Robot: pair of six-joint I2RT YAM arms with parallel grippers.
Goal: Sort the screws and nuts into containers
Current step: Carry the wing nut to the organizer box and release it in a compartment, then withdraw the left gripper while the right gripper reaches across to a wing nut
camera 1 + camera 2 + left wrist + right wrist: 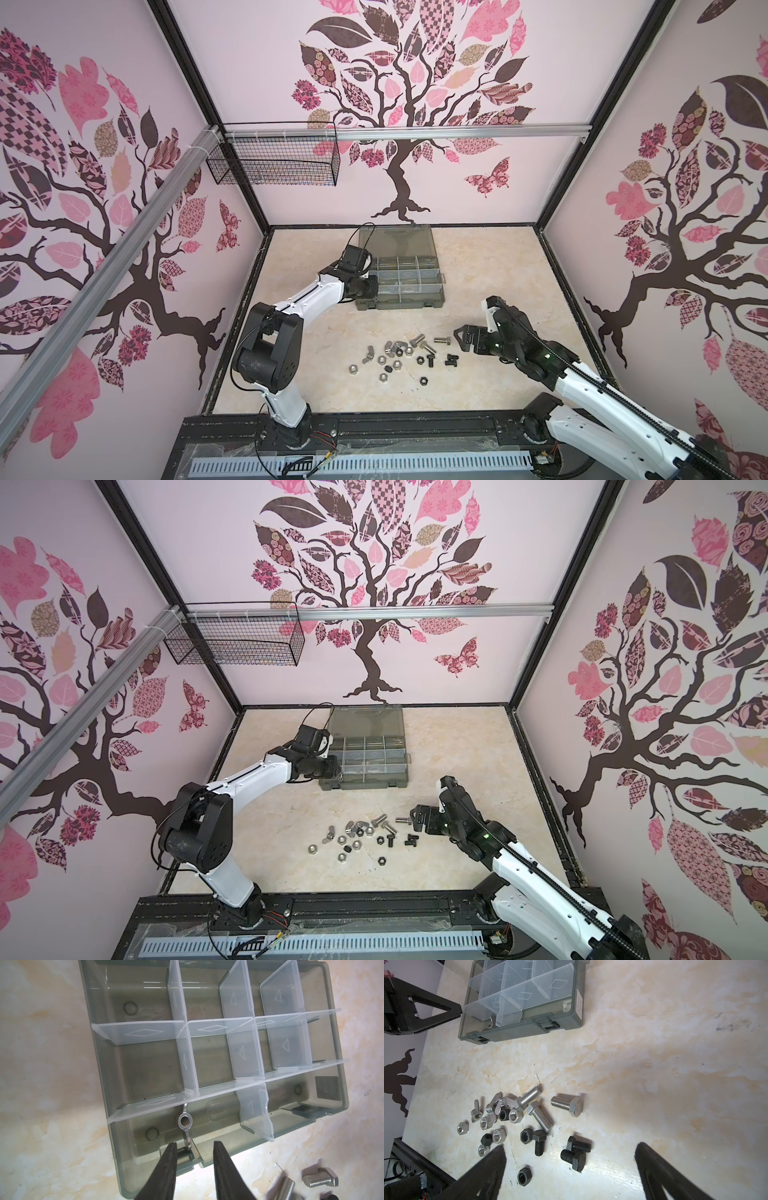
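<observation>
Silver wing nut (pixel 184 1122): on edge in the organiser case (pixel 128 1159) compartment just ahead of the left pincer's (pixel 195 1144) tips, seemingly free of both.
Left pincer: jaws parted, empty.
Right pincer (pixel 570 1146): jaws wide, empty, black screws (pixel 574 1159) beneath.
Release tip: raise the left pincer straight, clear of the nut's wing.

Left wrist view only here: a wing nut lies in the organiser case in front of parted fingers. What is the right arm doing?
Observer: The right gripper hangs wide open and empty beside a silver bolt at the loose pile's edge.
Operator: How much is unsorted?
Observer: Three silver bolts, three black bolts and a cluster of nuts lie on the table.
Operator: Is the lid in the way?
Observer: No, the lid is folded back behind the case, toward the back wall.
</observation>
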